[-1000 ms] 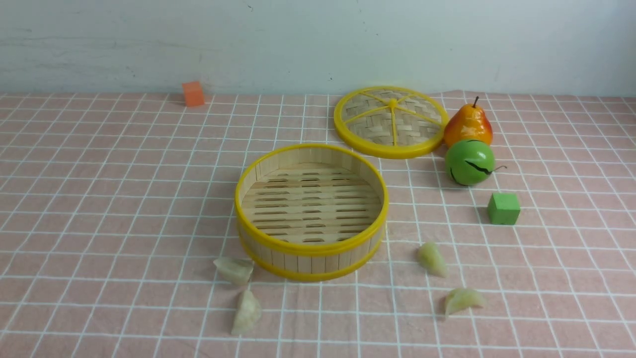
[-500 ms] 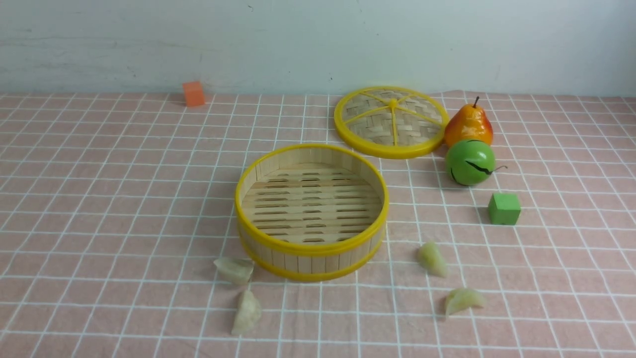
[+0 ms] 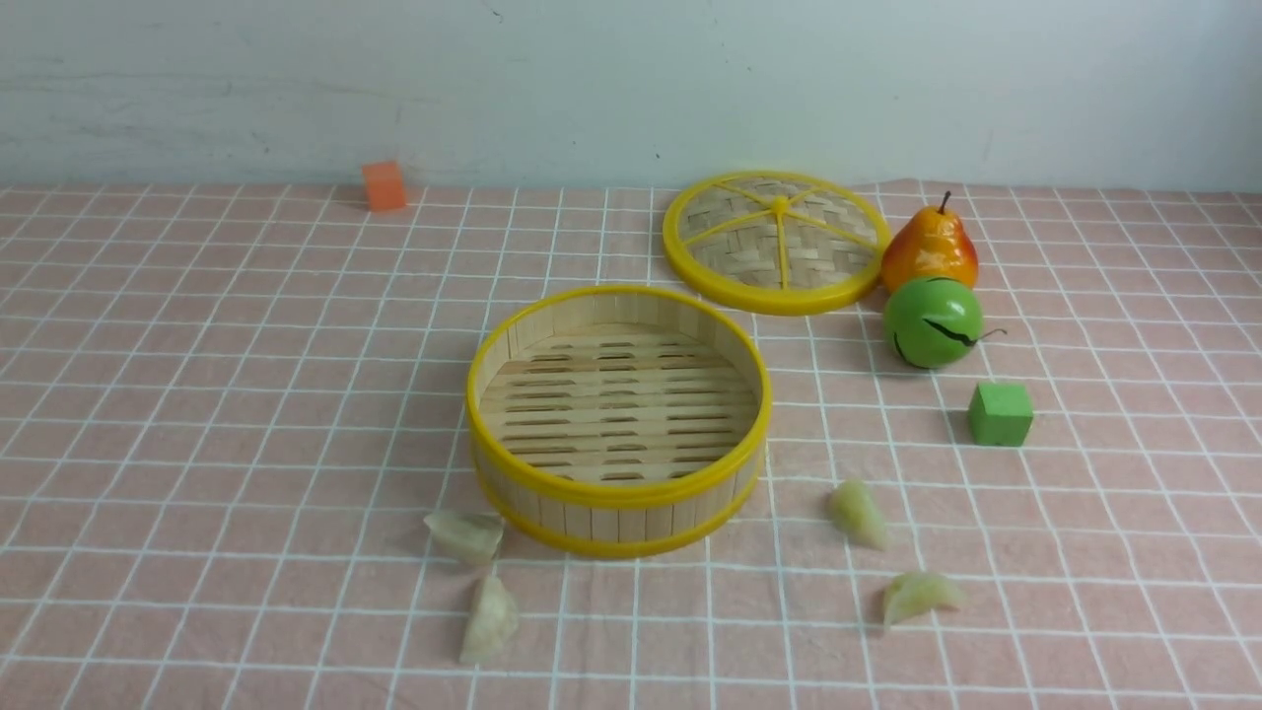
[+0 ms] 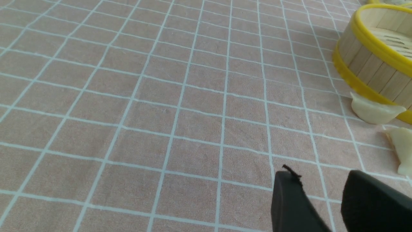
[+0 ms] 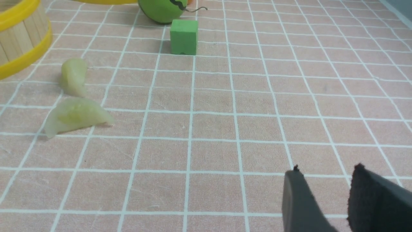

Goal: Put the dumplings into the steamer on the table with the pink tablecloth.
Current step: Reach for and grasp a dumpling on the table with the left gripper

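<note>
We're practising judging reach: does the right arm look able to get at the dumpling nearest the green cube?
Probably yes: nothing covers that dumpling, and the fingers stand apart, holding nothing.

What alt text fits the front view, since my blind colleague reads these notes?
A round, yellow-rimmed steamer sits open with nothing in it on a pink gridded cloth, two dumplings lying on each side, nearer the camera. Behind it are a lid, pear and orange block.
</note>
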Robot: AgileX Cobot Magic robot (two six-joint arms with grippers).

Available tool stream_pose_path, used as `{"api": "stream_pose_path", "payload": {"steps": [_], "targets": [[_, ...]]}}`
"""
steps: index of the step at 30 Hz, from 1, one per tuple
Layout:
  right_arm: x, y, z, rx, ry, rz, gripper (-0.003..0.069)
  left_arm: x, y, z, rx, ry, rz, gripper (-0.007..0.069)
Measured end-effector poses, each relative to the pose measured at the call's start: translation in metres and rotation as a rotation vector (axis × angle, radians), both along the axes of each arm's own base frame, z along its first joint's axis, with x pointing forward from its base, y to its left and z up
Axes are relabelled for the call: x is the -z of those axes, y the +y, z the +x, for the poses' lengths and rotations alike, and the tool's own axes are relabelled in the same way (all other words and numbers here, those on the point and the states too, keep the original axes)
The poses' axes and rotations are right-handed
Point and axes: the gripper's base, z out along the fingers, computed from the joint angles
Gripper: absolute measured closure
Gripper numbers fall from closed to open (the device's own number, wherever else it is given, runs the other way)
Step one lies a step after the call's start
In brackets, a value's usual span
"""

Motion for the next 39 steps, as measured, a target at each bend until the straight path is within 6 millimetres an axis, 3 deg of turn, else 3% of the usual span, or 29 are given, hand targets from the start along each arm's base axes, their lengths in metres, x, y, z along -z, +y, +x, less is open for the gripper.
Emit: {"api": "stream_pose_path", "payload": {"steps": [16, 19, 21, 22, 23, 24, 26, 29, 31, 39], "targets": [[0.000, 0.000, 0.000, 0.002, -0.001, 0.017, 0.0419, -0.002, -0.001, 0.001, -0.001, -0.020, -0.025, 0.0387], [0.000, 0.004, 0.000, 0.017, -0.011, 0.201, 0.0419, -0.007, -0.006, 0.002, -0.030, -0.059, -0.353, 0.0387], [-0.001, 0.009, 0.000, 0.037, -0.020, 0.432, 0.0419, -0.012, -0.011, 0.002, -0.069, -0.054, -0.768, 0.0387], [-0.001, 0.009, 0.000, 0.040, -0.020, 0.460, 0.0419, -0.012, -0.011, 0.002, -0.073, -0.051, -0.808, 0.0387], [-0.001, 0.011, 0.001, 0.051, -0.021, 0.578, 0.0419, -0.014, -0.013, 0.002, -0.087, -0.041, -0.956, 0.0387], [-0.002, 0.016, 0.001, 0.075, -0.022, 0.825, 0.0419, -0.016, -0.015, 0.002, -0.107, -0.020, -1.189, 0.0387], [-0.003, 0.020, 0.001, 0.102, -0.013, 1.093, 0.0419, -0.018, -0.016, 0.002, -0.119, -0.004, -1.343, 0.0387], [-0.006, 0.023, 0.001, 0.115, -0.003, 1.281, 0.0419, -0.019, -0.017, 0.002, -0.121, 0.003, -1.389, 0.0387], [-0.006, 0.024, 0.001, 0.114, -0.001, 1.315, 0.0419, -0.019, -0.017, 0.002, -0.121, 0.004, -1.390, 0.0387], [-0.007, 0.023, 0.002, 0.070, -0.029, 1.156, 0.0419, -0.019, -0.017, 0.002, -0.102, -0.006, -1.322, 0.0387]]}}
